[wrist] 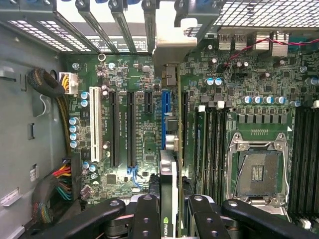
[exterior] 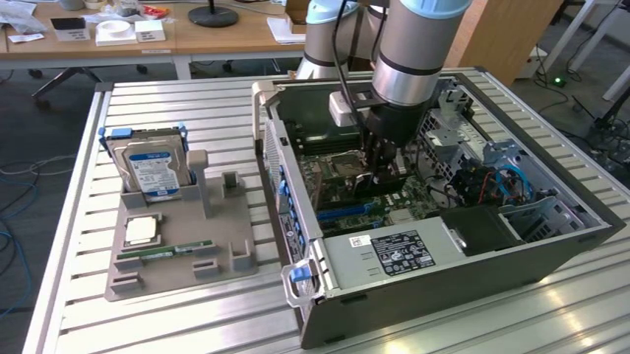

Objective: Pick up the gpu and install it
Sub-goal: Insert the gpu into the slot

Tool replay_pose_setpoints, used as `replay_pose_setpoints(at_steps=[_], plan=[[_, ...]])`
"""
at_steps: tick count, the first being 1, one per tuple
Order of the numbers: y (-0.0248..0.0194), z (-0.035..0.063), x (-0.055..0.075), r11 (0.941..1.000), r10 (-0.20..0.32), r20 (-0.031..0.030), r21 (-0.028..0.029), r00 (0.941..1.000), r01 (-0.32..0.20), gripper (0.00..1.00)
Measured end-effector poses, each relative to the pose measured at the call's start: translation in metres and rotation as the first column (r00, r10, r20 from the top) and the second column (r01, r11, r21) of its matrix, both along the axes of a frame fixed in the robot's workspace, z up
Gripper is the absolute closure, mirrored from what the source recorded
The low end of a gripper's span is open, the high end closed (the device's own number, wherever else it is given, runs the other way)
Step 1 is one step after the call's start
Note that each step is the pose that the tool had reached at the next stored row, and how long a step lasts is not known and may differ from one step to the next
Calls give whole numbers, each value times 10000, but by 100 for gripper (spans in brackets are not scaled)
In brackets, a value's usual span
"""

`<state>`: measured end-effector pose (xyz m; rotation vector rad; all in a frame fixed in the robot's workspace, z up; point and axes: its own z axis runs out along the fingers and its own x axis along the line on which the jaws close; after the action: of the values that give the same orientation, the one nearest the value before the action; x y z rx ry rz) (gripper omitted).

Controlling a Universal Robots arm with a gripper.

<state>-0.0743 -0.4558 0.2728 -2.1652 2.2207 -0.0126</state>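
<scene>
Above blue slot (wrist: pixel 165 117), gpu (wrist: pixel 168 172) edge-on in gripper (wrist: pixel 169 211).

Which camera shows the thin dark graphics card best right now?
The wrist view: the thin dark graphics card stands edge-on, gripped in the black pincer above the green motherboard. The exterior view shows little of it, shadowed under the pincer inside the case.

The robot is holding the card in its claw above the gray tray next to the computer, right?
Not quite. The gripper does hold the gpu, but it is inside the open computer case, above the motherboard, not above the gray tray. The exterior view shows this: the tray sits beside the case.
</scene>
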Motion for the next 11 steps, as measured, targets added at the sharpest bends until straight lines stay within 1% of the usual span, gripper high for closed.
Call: replay_pose_setpoints(at_steps=[4,11], plan=[[0,-1,-3,10000,-2,1,2,10000,2,73],[-1,-1,-53,10000,-1,3,1,10000,1,73]])
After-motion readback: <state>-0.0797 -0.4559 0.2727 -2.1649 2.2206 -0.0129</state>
